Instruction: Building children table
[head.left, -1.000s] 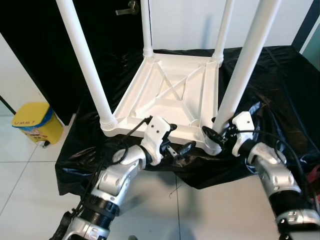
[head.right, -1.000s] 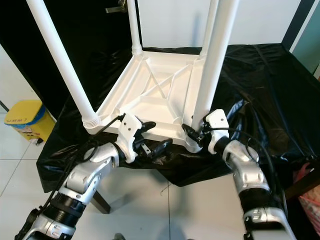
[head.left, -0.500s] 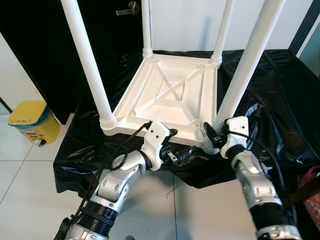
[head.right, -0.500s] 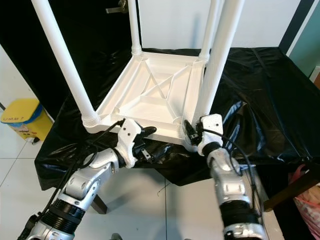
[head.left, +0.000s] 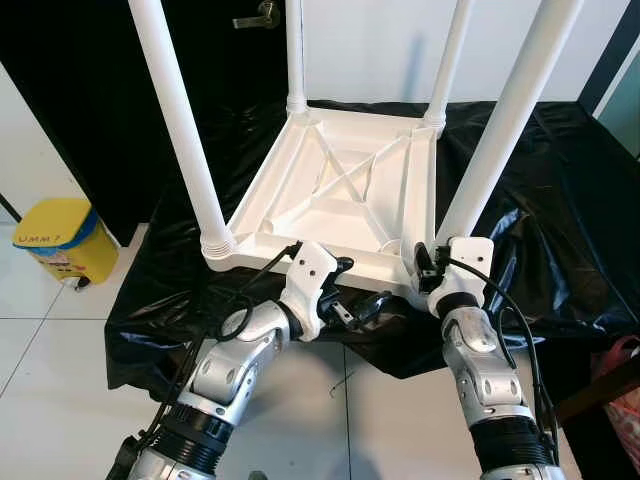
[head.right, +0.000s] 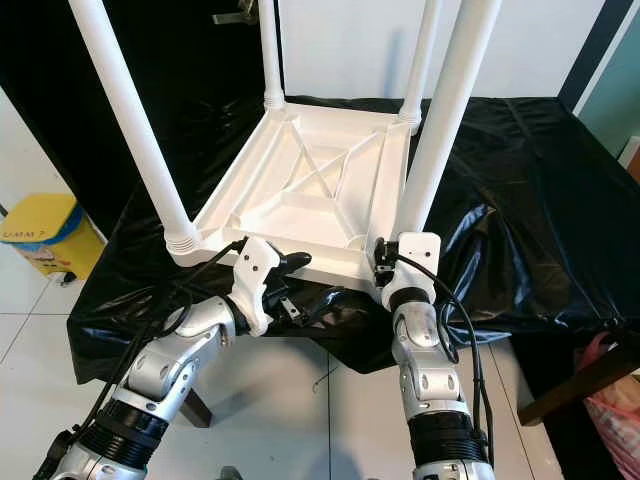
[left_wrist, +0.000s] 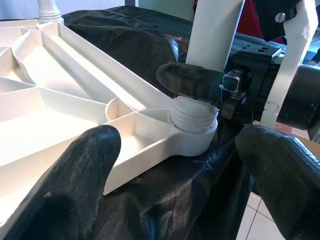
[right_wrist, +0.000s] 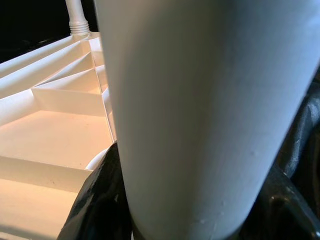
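Right end effector (head.left: 428, 268) around near-right table leg (head.left: 500, 130), at its base.

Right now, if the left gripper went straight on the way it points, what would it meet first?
Probably the tabletop's corner socket holding the near right leg, dead ahead between the open left gripper fingers; depth uncertain.
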